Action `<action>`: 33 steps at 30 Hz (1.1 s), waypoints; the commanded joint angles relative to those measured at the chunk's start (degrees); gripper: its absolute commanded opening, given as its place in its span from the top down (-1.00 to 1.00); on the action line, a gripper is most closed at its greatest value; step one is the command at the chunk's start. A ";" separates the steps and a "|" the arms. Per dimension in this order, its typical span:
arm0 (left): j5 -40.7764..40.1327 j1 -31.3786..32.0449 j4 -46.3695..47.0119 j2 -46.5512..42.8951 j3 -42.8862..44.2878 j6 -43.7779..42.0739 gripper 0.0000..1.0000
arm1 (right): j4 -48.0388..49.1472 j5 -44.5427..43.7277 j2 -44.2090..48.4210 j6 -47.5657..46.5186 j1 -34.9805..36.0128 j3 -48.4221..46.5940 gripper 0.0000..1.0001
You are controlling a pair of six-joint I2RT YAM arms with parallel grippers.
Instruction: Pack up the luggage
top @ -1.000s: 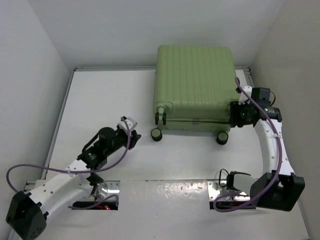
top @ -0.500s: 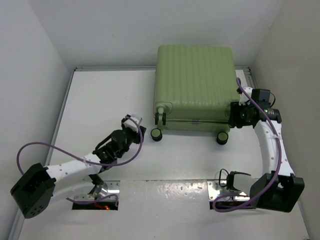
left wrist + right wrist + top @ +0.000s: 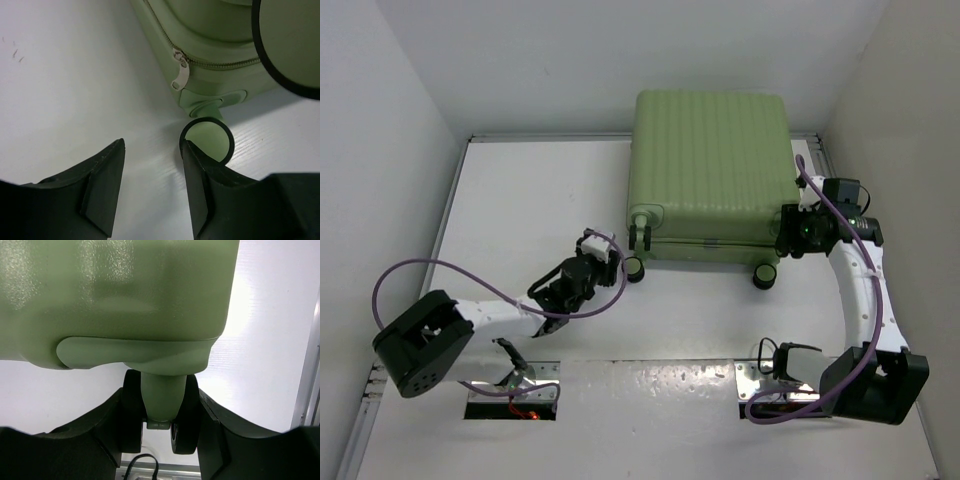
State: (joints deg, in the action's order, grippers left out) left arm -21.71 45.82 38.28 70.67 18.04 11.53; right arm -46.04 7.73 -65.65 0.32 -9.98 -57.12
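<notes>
The luggage (image 3: 710,170) lies shut at the back right of the table, a light-green ribbed case with black wheels on its near edge. My left gripper (image 3: 603,250) is open just left of the near-left wheel (image 3: 633,268). In the left wrist view nothing lies between the fingers of the left gripper (image 3: 151,150). Its right finger stands beside that wheel (image 3: 207,137), under the luggage (image 3: 210,30) corner and its silver zipper pull (image 3: 181,75). At the case's near-right corner, my right gripper (image 3: 790,232) (image 3: 160,405) is shut on a twin black wheel (image 3: 182,415) below the shell (image 3: 115,290).
White walls close in the table on the left, back and right, and the right wall runs close to my right arm. A metal rail (image 3: 450,210) lines the table's left edge. Another wheel (image 3: 764,276) sticks out at the case's near right.
My left arm has swung forward and to the right, bringing its gripper up to the luggage's near-left wheel. The right arm and the luggage have not moved.
</notes>
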 commanded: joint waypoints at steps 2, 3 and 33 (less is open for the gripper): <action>-1.14 1.46 7.06 3.23 3.58 1.83 -0.09 | -3.79 2.91 1.40 3.11 1.01 -1.15 1.00; -1.14 1.46 8.81 4.63 4.19 1.83 -0.09 | -3.62 2.73 1.31 3.11 1.10 -0.97 1.00; 4.75 3.30 -8.04 -6.69 15.34 4.02 -0.14 | -1.77 3.26 -0.97 5.13 2.59 -2.64 1.00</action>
State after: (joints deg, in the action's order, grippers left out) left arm -20.62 47.72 32.62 66.04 28.56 12.99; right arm -46.59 7.09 -65.80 2.68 -9.30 -57.21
